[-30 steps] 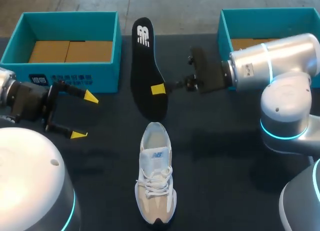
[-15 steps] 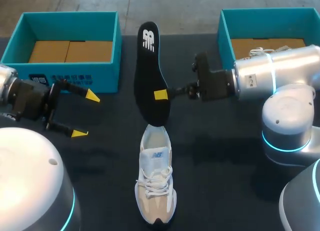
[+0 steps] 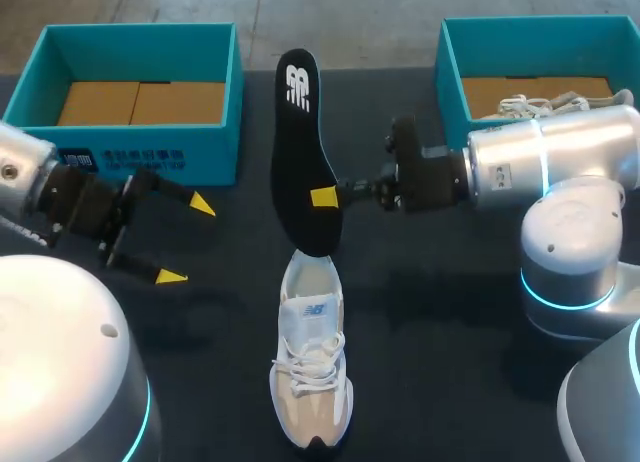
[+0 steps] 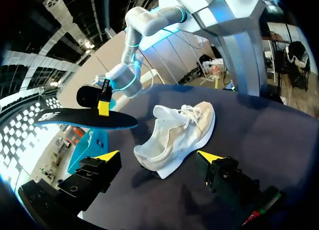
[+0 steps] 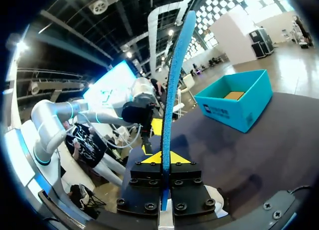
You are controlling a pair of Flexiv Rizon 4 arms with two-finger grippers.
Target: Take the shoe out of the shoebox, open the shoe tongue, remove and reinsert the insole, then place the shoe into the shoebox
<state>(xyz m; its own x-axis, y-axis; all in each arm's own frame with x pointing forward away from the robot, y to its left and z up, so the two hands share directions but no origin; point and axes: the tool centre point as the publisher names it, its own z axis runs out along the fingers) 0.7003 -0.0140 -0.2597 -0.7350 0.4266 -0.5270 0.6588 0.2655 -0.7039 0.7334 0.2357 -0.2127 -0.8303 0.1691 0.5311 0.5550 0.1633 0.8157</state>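
A white and beige shoe [image 3: 312,347] lies on the dark table, toe toward the front edge, also in the left wrist view [image 4: 177,133]. Above and behind its heel hangs the black insole [image 3: 303,152], held off the table. My right gripper [image 3: 323,197] is shut on the insole's side edge. In the right wrist view the insole's blue edge [image 5: 174,80] rises from between the yellow tips of that gripper [image 5: 163,158]. My left gripper [image 3: 187,240] stands open and empty to the left of the shoe. In its own view the left gripper [image 4: 158,156] faces the shoe's heel.
A teal shoebox [image 3: 150,157] with a cardboard floor stands at the back left. A second teal box [image 3: 448,62] at the back right holds another white shoe [image 3: 540,104], partly hidden by my right arm. The first box [image 5: 234,103] also shows in the right wrist view.
My right gripper has carried the insole slightly rightward and nearer the shoe's heel. My left gripper has moved right, toward the shoe, staying open.
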